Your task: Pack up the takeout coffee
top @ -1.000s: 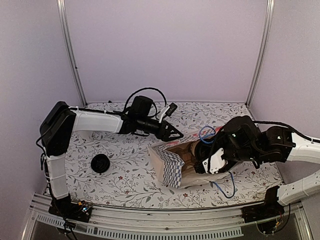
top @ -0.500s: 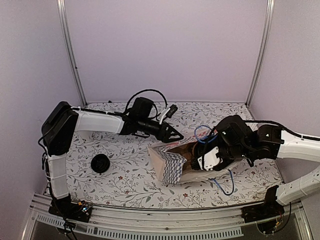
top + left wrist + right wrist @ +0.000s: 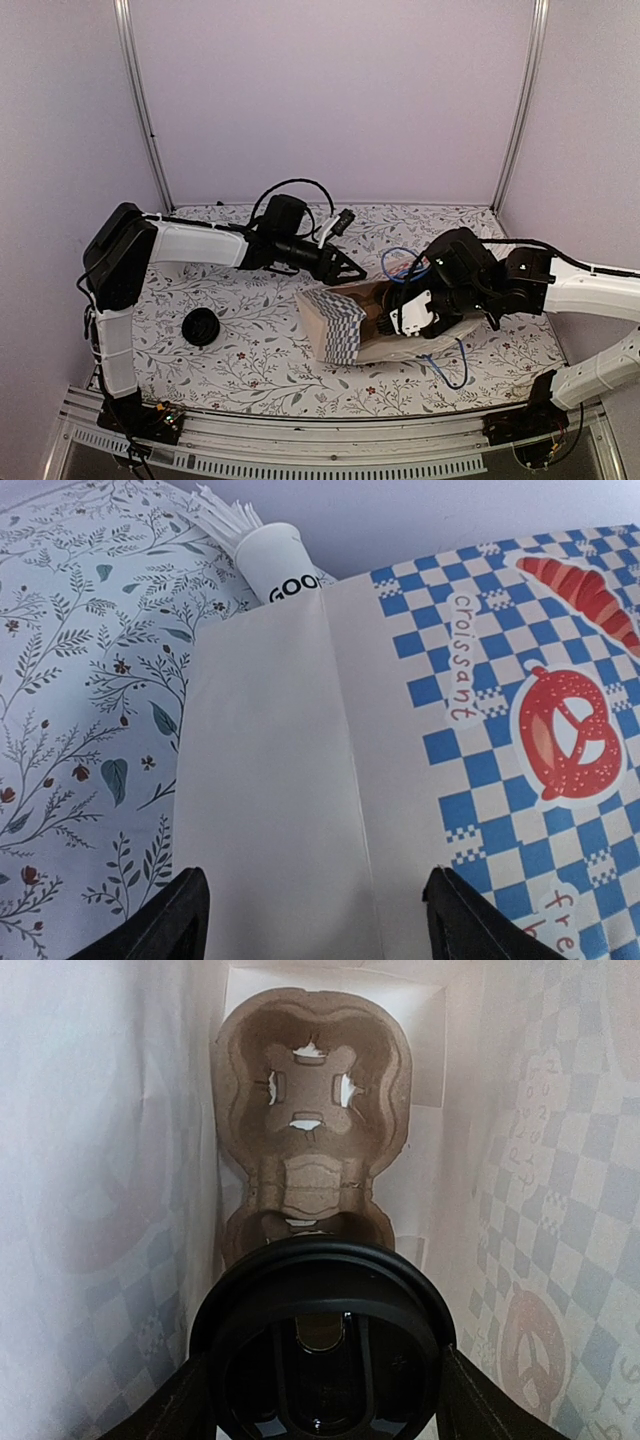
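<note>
In the right wrist view the takeout coffee [image 3: 322, 1290] shows its round black lid, and my right gripper [image 3: 325, 1390] is shut on it with a finger on each side. Cup and gripper are inside the checkered paper bag [image 3: 340, 325], which lies on its side. A brown pulp cup carrier [image 3: 310, 1090] sits at the bag's far end. In the top view my right gripper [image 3: 392, 318] is at the bag's mouth and the cup is hidden. My left gripper [image 3: 345, 268] is open just behind the bag, its fingers [image 3: 180, 920] apart over the bag's plain white side panel [image 3: 290, 780].
A white cup with black lettering and white sticks [image 3: 272, 560] lies behind the bag. A round black-lidded object [image 3: 201, 327] stands at the left of the floral tablecloth [image 3: 250, 370]. The bag's blue handles loop by the right arm. Walls close in the back and sides.
My right gripper has pushed leftward, deeper into the bag with the coffee, and the bag's mouth has flattened around it. The left arm has barely moved.
</note>
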`<act>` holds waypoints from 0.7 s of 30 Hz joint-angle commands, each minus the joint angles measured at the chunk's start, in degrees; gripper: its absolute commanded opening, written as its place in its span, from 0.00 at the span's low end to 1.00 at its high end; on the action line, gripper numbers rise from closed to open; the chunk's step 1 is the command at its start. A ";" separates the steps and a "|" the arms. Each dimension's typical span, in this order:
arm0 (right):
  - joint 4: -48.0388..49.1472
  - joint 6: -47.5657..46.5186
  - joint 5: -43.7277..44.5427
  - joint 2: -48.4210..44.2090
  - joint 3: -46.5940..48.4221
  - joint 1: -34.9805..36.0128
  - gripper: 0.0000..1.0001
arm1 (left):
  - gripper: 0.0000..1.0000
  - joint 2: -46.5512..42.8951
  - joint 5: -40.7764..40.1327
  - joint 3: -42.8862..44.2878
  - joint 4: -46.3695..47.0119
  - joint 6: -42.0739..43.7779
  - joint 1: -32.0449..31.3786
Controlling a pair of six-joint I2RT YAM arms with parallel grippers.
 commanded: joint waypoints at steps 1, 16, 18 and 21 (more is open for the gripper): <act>1.54 0.87 -1.88 1.80 2.21 -1.57 0.37 | 0.77 1.17 1.12 -0.90 1.49 -0.14 0.68; 1.04 1.24 -5.50 6.84 5.69 -5.85 0.37 | 0.77 0.07 1.29 -2.14 2.45 -1.97 2.46; -0.77 1.38 -6.69 8.07 7.59 -6.84 0.37 | 0.77 -0.82 1.29 -3.14 3.70 -3.11 3.51; -4.47 2.22 -8.72 10.99 11.26 -8.21 0.37 | 0.77 -2.28 1.14 -4.15 4.34 -3.91 4.85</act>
